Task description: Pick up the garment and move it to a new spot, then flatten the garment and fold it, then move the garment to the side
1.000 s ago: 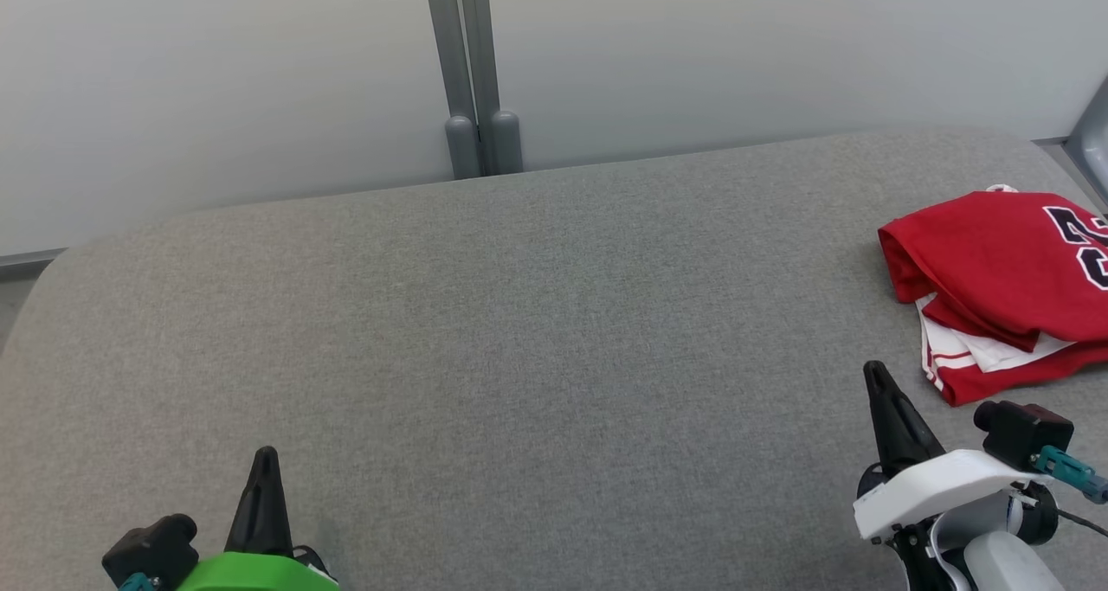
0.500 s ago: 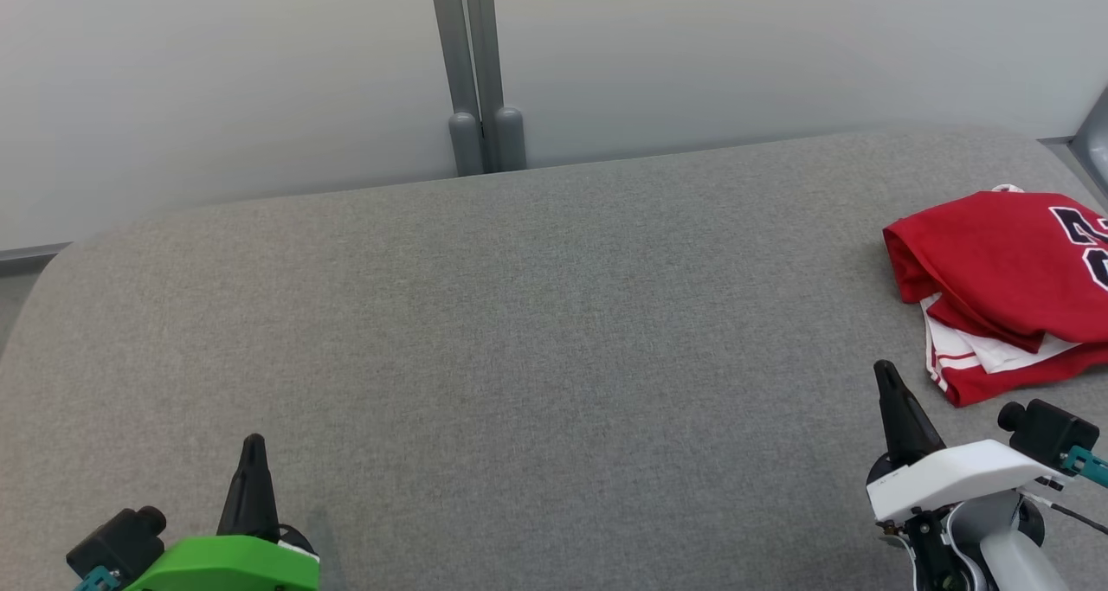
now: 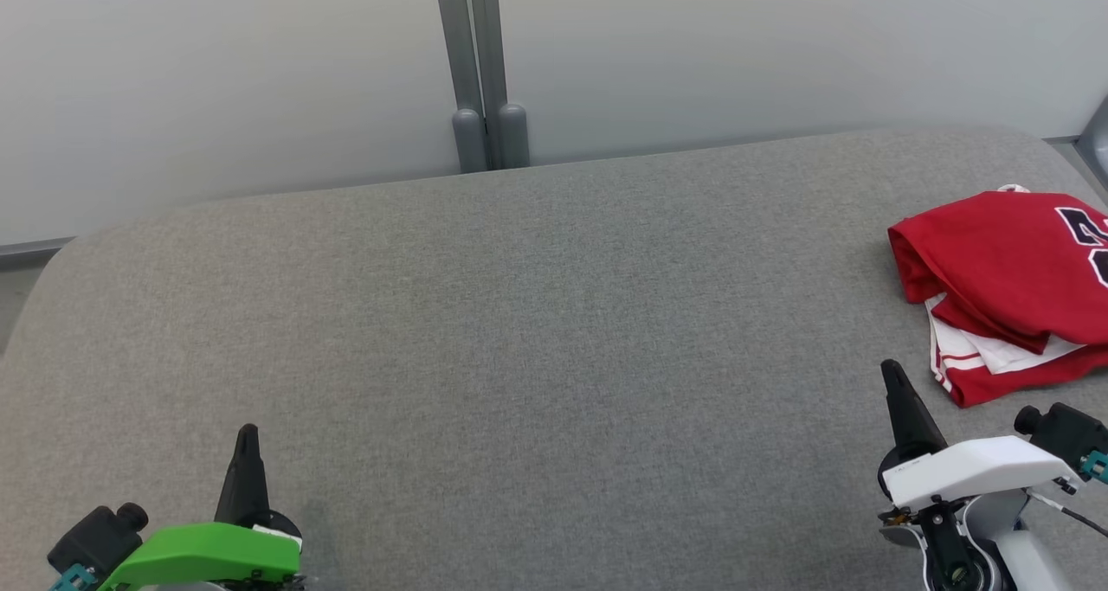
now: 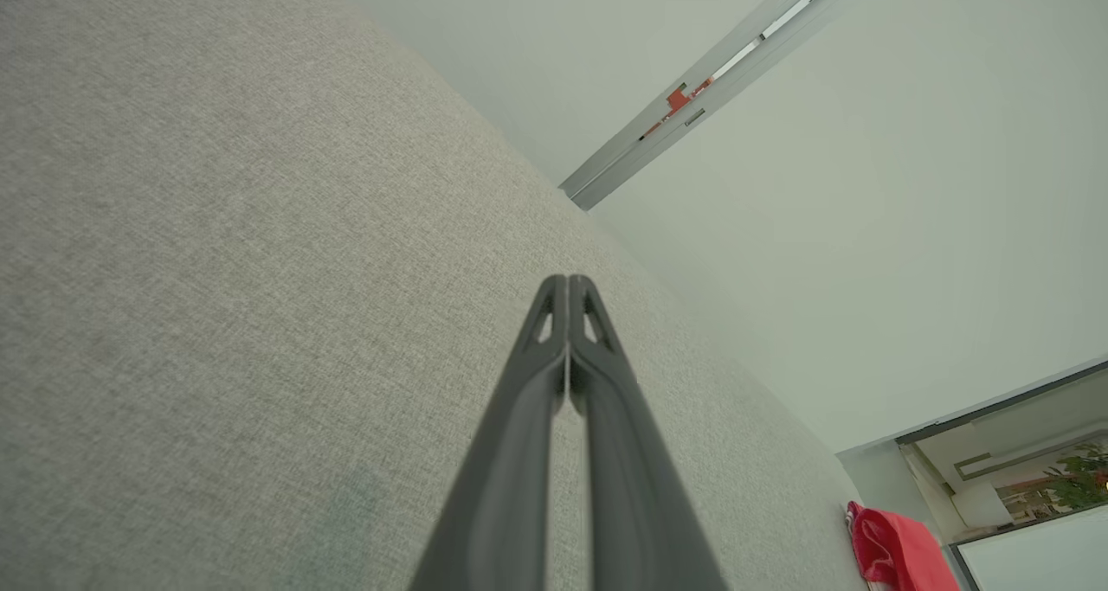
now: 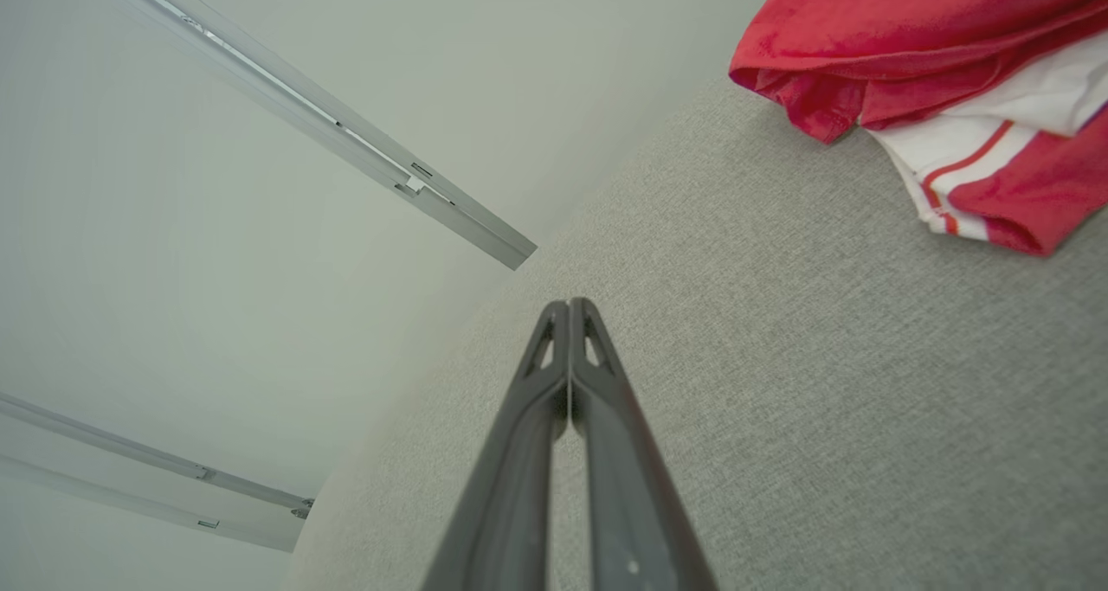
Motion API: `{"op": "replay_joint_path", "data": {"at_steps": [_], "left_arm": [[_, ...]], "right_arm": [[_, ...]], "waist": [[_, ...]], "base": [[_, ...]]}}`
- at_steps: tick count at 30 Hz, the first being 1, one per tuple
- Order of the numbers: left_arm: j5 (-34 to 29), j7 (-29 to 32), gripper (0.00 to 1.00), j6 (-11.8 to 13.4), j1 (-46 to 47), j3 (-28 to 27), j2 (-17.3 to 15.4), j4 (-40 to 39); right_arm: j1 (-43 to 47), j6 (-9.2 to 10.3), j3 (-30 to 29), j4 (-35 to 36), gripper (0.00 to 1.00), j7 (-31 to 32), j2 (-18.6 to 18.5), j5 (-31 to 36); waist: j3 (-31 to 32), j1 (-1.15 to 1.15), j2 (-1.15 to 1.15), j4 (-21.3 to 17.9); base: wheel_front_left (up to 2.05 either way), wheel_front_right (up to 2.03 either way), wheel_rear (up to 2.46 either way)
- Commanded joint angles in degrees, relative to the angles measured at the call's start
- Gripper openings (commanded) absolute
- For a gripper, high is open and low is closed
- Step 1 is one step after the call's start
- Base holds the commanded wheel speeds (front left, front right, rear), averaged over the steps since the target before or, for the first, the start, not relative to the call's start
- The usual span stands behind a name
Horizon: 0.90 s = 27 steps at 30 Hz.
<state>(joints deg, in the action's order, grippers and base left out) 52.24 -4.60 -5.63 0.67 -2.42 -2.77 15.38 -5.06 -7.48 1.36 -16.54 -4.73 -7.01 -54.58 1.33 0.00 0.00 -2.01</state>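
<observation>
Progress is looking close to complete, as far as you are able to judge from here. The garment (image 3: 1004, 288), a red jersey with dark numerals and white, red-striped trim, is lying doubled over in layers at the far right of the grey worktop (image 3: 537, 331), with its right part running out past the edge of your head view. Sitting off to the side in a compact stack, it is reading as already moved, flattened, folded and set aside. The layers are not lining up neatly, though, and white trim is poking out beneath the red top layer, so you may be wanting a tidier fold. Be allowing, too, that a bundle like this could equally be a garment waiting for its first pick-up; the pictures are not settling that.

Your left claw (image 3: 247, 435) is pointing away from you at the near left of the worktop, well apart from the garment. Its fingers (image 4: 519, 452) are pressing together at the tips with nothing between them. Your right claw (image 3: 892, 373) is sitting at the near right, near the garment's front corner but not touching it. Its fingers (image 5: 623, 452) are likewise meeting at the tips and gripping nothing.

As for containers, you are not dealing with any bin, basket or box. The garment is resting straight on the worktop fabric, and the wide middle of that surface is lying bare.
</observation>
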Motion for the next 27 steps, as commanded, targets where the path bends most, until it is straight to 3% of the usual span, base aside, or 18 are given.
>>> {"op": "replay_joint_path", "data": {"at_steps": [1,27], "left_arm": [[1.9,0.5,0.0,-0.4,1.8,-0.5,-0.2,-0.8],[17.2,4.8,0.0,-1.0,3.5,-2.0,-0.2,-1.1]], "right_arm": [[-1.4,-0.02,-0.5,1.0,0.0,0.5,-0.1,-1.8],[-1.5,-0.02,-3.6,1.7,0.0,4.8,1.6,-16.1]], "waist": [[0.0,0.0,0.0,0.0],[-0.5,0.0,0.0,0.7]], "base": [[0.0,0.0,0.0],[0.0,0.0,0.0]]}}
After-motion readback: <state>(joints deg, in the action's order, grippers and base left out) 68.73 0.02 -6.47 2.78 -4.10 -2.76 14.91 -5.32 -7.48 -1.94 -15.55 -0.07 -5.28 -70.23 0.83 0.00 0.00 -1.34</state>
